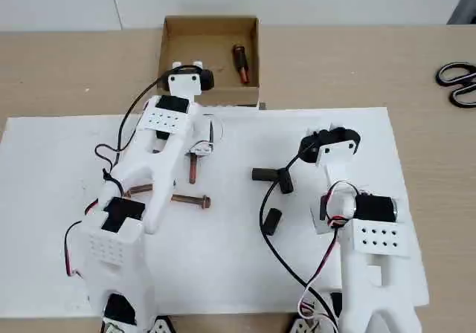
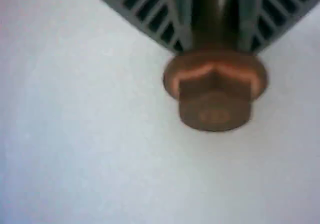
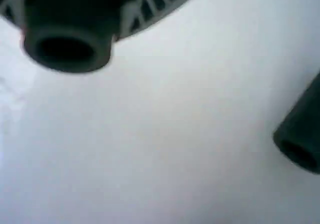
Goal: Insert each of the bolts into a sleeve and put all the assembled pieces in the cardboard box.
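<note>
Here the copper-brown bolt (image 2: 215, 91) shows a flanged hexagonal head.

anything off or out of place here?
Nothing damaged or spilled. The left gripper is shut on a bolt, the right gripper on a sleeve, and one assembled piece lies in the cardboard box. The only stray is a pair of scissors on the bare table, off the white sheet.

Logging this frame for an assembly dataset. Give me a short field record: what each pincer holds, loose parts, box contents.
left pincer: shut on bolt
right pincer: shut on sleeve
loose bolts: two, lying on white sheet
loose sleeves: three, on the sheet
cardboard box: one assembled piece inside
</note>
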Robot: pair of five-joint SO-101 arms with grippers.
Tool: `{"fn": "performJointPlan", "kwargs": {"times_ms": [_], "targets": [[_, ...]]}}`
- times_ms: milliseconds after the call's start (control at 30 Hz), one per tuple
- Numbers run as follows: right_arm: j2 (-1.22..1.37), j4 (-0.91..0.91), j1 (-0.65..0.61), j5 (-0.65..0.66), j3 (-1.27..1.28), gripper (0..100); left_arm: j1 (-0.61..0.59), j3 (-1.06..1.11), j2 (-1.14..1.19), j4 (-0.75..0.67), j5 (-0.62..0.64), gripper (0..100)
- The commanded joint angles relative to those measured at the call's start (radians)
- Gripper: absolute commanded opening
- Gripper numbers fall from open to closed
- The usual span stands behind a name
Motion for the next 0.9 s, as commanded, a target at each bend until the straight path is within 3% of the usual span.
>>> {"fn": "performJointPlan", "kwargs": {"times_ms": [0,167,567,867], "targets": [[-0.028,-0.015,0.005,0.008,-0.006,0.3,-0.014,-0.03,0.003,-0.08,0.0,0],[-0.031,0.01,0.004,0.008,-0.043,0.3,-0.009,-0.064,0.002,-0.046,-0.002,0],[-0.031,0.137,-0.001,0.008,-0.187,0.3,0.011,-0.438,0.0,0.327,-0.002,0],[-0.033,0.131,-0.191,-0.038,-0.192,0.3,0.054,-0.797,0.0,0.537,0.002,0]]}}
